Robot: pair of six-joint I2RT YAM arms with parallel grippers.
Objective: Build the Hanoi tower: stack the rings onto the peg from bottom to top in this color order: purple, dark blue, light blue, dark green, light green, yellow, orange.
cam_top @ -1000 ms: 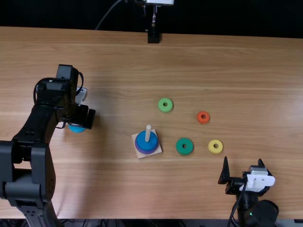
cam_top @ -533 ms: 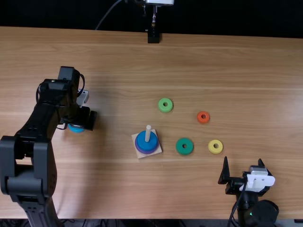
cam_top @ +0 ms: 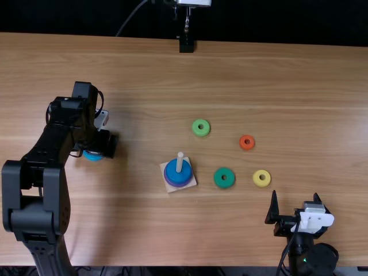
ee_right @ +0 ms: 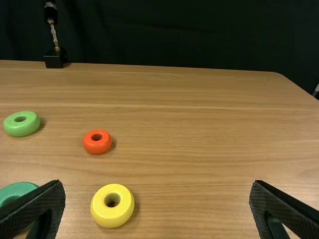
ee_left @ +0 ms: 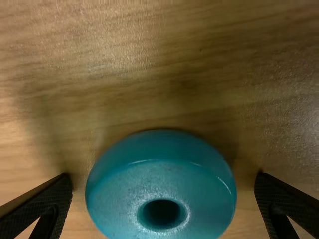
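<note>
At the left of the top view, my left gripper (cam_top: pixel 99 150) is low over the light blue ring (cam_top: pixel 93 156), partly covering it. In the left wrist view the light blue ring (ee_left: pixel 162 191) lies between the spread fingers of the open left gripper (ee_left: pixel 163 191), a gap on each side. The peg (cam_top: pixel 180 162) rises from a square base (cam_top: pixel 171 187) with the purple ring (cam_top: pixel 168 179) under the dark blue ring (cam_top: pixel 178 172). Open, my right gripper (cam_top: pixel 295 205) rests near the lower right; the right wrist view also gives this gripper (ee_right: pixel 157 191) with fingers wide apart.
Loose on the table (cam_top: pixel 144 236) lie the light green ring (cam_top: pixel 200 127), dark green ring (cam_top: pixel 224 177), yellow ring (cam_top: pixel 261 178) and orange ring (cam_top: pixel 246 142), all right of or beyond the base. A black stand (cam_top: pixel 186 43) is at the far edge.
My left gripper has moved slightly down over the light blue ring, its arm moving with it. The right arm, base and rings have kept their places.
</note>
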